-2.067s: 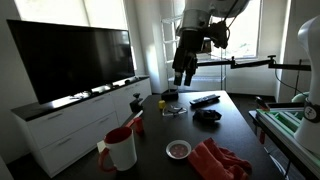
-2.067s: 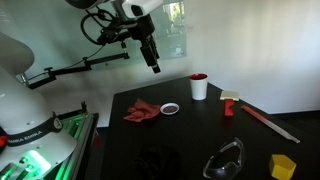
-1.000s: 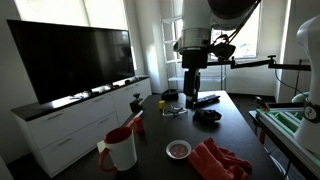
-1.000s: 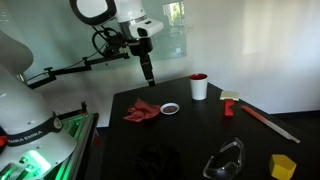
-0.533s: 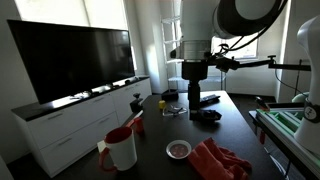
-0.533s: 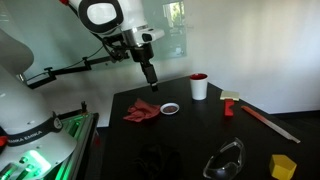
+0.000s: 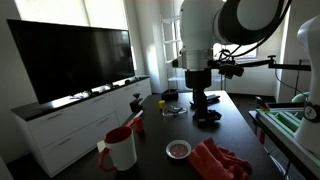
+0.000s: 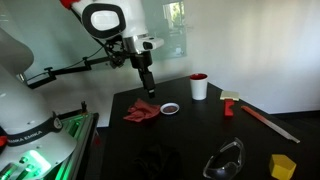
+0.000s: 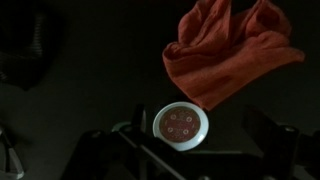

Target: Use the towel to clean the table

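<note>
The red towel (image 9: 225,55) lies crumpled on the black table (image 8: 200,135), near its edge in both exterior views (image 7: 218,160) (image 8: 142,112). My gripper (image 8: 150,90) hangs above the table, over a spot between the towel and a small white dish (image 8: 170,108). In the wrist view the gripper (image 9: 185,150) is open and empty. Its dark fingers (image 9: 270,140) stand wide apart on either side of the dish (image 9: 181,125), with the towel just beyond. The gripper also shows in an exterior view (image 7: 198,104).
A white mug with a red inside (image 8: 199,86) stands near a table corner. A black headset (image 7: 207,116), a remote (image 7: 204,100), a yellow block (image 8: 283,165), a red stick (image 8: 262,117) and a pair of clear safety glasses (image 8: 225,160) lie about. A TV (image 7: 75,60) stands beside the table.
The arm has swung in and come down from high over the table to just above the towel and the dish. The gripper stays open; nothing on the table moved.
</note>
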`<state>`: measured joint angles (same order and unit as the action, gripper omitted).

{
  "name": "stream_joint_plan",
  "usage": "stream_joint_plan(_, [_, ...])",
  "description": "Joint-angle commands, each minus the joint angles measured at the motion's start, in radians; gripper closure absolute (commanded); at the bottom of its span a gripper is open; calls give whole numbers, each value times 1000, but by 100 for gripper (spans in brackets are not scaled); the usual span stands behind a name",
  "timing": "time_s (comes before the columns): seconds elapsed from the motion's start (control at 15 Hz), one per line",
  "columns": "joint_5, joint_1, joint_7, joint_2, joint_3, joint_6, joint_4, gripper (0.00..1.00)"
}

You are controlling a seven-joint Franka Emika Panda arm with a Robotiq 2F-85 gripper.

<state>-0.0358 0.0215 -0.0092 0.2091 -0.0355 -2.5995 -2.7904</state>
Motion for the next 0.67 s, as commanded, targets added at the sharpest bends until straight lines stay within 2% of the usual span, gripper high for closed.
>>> stream_joint_plan(0.0, [25,23,-29,-16,-11,7,1,0])
stream_joint_plan(0.2, [55,40,-23,-67,-34,-44,1,0])
stream_joint_plan(0.47, [110,46,-20,-148,-50,-168,1,0])
stream_joint_plan(0.6, [174,37,9,-191,-50,-213,1,0])
